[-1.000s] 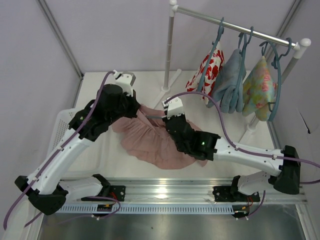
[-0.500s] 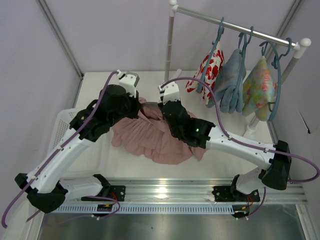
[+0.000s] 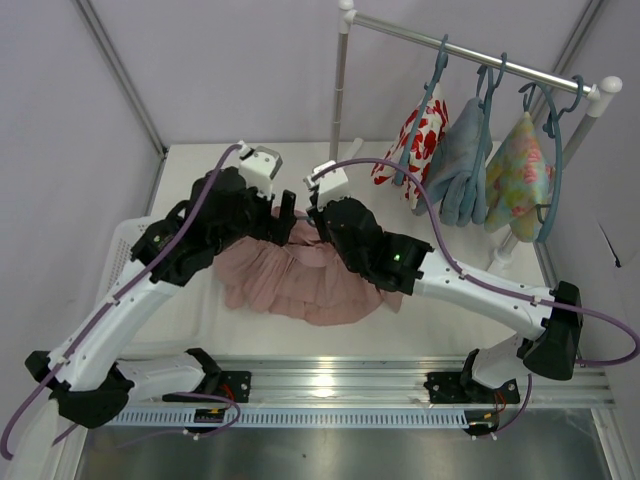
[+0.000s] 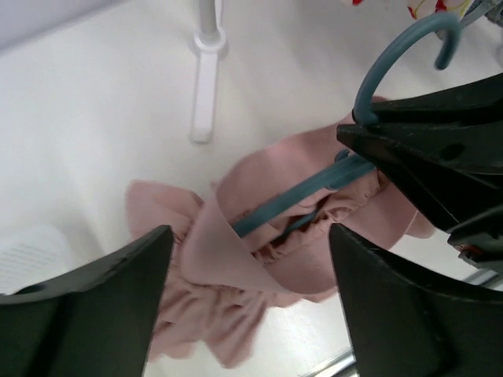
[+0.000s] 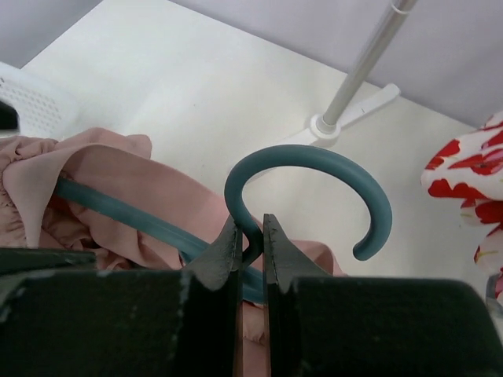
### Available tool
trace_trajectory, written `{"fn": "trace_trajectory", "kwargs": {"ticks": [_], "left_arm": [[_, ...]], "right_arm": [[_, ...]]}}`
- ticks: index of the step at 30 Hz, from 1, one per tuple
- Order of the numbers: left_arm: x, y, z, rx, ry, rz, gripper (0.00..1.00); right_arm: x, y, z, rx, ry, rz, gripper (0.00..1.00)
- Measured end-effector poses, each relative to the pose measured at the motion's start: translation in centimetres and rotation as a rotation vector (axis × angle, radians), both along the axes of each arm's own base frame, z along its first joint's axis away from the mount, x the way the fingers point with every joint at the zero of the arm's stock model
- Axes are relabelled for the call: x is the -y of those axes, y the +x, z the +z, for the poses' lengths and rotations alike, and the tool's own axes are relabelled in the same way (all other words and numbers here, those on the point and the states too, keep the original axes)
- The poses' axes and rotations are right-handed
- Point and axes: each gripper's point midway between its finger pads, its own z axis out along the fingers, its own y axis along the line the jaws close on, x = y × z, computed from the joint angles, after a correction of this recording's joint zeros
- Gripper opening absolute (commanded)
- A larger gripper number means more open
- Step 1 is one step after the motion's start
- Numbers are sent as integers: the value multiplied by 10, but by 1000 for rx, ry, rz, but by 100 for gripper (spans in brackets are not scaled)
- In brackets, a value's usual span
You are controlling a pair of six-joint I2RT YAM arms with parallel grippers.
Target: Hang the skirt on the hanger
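The pink skirt (image 3: pixel 300 283) hangs bunched above the white table, with its waistband draped over the teal hanger (image 4: pixel 302 195). In the right wrist view the skirt (image 5: pixel 118 177) hangs over the hanger's arm. My right gripper (image 5: pixel 251 236) is shut on the neck of the hanger just under its curved hook (image 5: pixel 314 161). My left gripper (image 4: pixel 251 302) is open wide just above the skirt (image 4: pixel 271 255), nothing between its fingers. From above, both wrists meet over the skirt's far edge, left gripper (image 3: pixel 284 208) beside the right one (image 3: pixel 316 216), and the hanger is hidden under them.
A clothes rack (image 3: pixel 480 55) stands at the back right, carrying a red-and-white floral garment (image 3: pixel 425 135), a pale blue one (image 3: pixel 462 165) and a yellow-green one (image 3: pixel 520 170) on like hangers. Its white foot (image 4: pixel 204 71) is just beyond the skirt. A white basket (image 3: pixel 125 262) sits at the left.
My left gripper has opened and let go of the skirt. The right arm has carried the hanger further back and left, and the skirt has bunched up under it.
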Motion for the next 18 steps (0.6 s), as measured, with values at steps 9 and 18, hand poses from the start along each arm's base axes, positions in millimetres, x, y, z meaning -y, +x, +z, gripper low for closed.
{"fn": "trace_trajectory", "kwargs": {"ticks": [9, 18], "left_arm": [[-44, -25, 63, 253, 54, -90, 95], [-17, -71, 56, 242, 26, -444, 86]], "right_arm": [[-7, -2, 6, 7, -11, 164, 0], [20, -12, 51, 48, 100, 285, 0]]}}
